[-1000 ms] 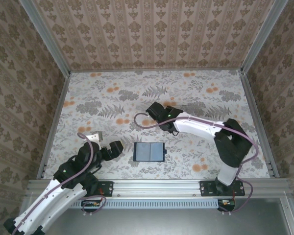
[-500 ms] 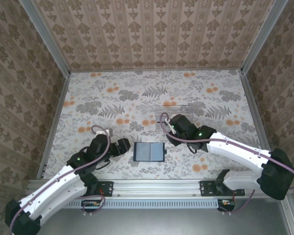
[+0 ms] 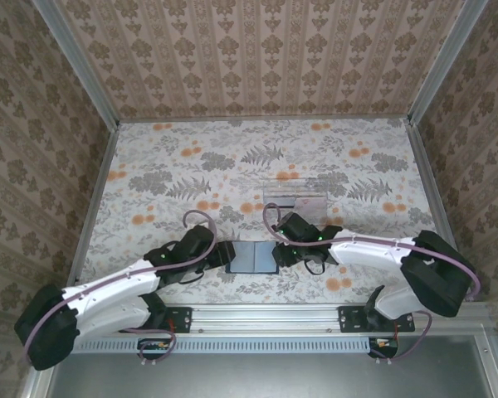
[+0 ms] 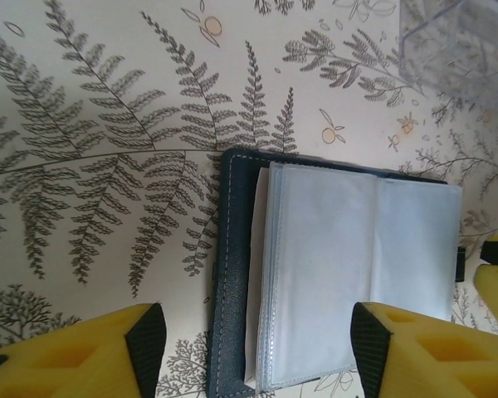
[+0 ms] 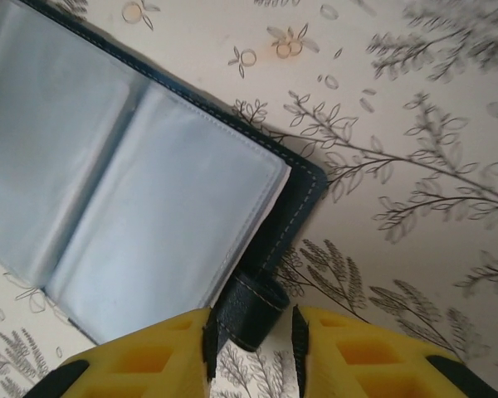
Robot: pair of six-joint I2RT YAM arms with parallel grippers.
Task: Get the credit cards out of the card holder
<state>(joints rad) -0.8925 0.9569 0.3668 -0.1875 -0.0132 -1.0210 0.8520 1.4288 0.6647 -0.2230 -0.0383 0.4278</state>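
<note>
At the near edge of the desk (image 3: 149,178) lies the open card holder (image 3: 253,257); left gripper (image 4: 256,352) jaws spread over it, right gripper (image 5: 251,336) jaws straddling its tab (image 5: 253,308).

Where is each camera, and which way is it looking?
Top external: high behind the arms, looking down at the table; left gripper and right gripper flank the card holder.
Left wrist: on left arm, looking down at the holder; yellow fingers at bottom.
Right wrist: on right arm, looking down; fingers flank the holder's tab.
Shared: all show the open holder.
</note>
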